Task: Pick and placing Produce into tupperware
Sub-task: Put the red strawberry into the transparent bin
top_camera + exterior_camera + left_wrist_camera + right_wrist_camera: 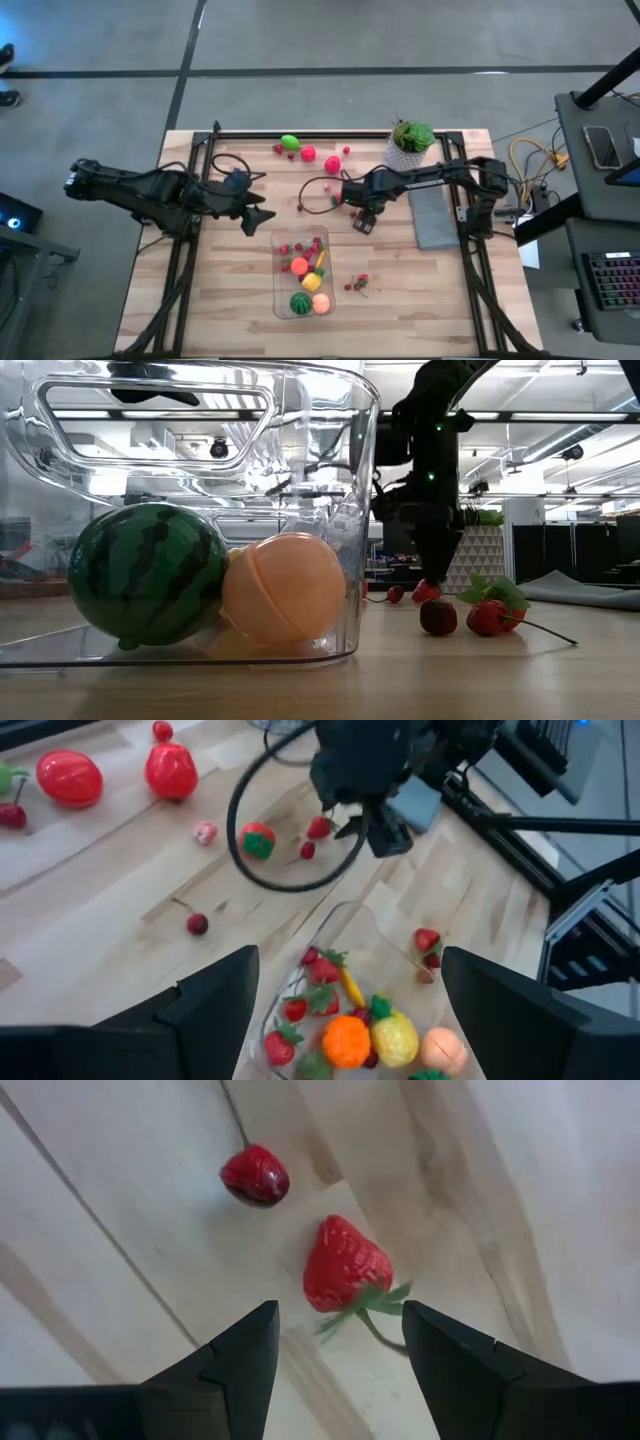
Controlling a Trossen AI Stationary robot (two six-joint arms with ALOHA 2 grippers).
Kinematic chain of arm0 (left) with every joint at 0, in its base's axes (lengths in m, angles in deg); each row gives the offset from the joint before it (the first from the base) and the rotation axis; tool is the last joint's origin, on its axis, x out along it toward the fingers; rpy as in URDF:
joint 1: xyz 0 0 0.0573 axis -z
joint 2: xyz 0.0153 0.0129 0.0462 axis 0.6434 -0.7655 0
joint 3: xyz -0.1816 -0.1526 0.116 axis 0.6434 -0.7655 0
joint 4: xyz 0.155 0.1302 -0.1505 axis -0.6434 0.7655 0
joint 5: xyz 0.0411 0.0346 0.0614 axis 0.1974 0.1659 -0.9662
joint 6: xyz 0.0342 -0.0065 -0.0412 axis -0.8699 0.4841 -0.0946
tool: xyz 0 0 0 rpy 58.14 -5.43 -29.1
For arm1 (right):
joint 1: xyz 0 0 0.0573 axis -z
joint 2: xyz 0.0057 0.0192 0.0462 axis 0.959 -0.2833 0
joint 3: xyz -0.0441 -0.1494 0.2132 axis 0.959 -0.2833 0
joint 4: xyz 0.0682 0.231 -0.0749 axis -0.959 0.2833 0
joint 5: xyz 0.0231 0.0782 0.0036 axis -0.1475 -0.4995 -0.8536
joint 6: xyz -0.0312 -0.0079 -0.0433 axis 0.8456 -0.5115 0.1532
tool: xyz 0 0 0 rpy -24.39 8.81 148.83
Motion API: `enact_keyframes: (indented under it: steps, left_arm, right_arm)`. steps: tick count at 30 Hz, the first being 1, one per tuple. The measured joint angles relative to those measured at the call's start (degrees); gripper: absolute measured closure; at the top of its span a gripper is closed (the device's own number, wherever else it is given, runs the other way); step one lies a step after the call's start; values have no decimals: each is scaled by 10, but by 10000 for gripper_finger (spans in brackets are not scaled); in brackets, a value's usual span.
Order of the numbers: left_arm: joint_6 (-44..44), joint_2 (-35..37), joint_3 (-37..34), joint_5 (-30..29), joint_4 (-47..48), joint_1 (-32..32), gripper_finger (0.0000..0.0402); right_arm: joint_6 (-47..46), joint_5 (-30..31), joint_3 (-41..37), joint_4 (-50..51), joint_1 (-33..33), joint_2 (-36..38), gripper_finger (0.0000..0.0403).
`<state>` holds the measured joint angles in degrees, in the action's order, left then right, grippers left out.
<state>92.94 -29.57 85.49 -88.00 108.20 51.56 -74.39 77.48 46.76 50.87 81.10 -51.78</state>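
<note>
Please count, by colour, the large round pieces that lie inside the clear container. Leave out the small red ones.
Green striped watermelon: 1
Peach-coloured ball: 1
Yellow fruit: 1
Orange fruit: 1
Total: 4, all inside the tupperware.

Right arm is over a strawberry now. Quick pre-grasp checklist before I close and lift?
1. Right gripper open: ok.
2. Small red toy strawberry lined up between its fingers: ok.
3. Fingers low enough to close on it: cannot tell.
4. Dark red toy cherry outside the closing path: ok, apart from the strawberry.
5. Clear rectangular plastic tupperware has room: ok, part filled.
6. Left gripper off the container: ok, open beside its far end.
</note>
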Motion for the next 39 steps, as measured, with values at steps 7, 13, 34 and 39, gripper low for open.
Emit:
enact_keyframes:
  steps: [7, 13, 34, 39]
  left_arm:
    - [3, 0, 0, -1, -3, -6, 102]
    - [4, 0, 0, -1, -3, -7, 102]
    - [6, 0, -1, -5, -4, -7, 102]
    - [20, 1, -5, -5, -4, -7, 102]
  right_arm:
    - [7, 0, -1, -19, 0, -17, 197]
    - [7, 15, -1, -25, 1, -20, 205]
    - [-31, -123, 39, -5, -22, 71, 273]
    - [-52, -182, 96, -45, -61, 127, 273]
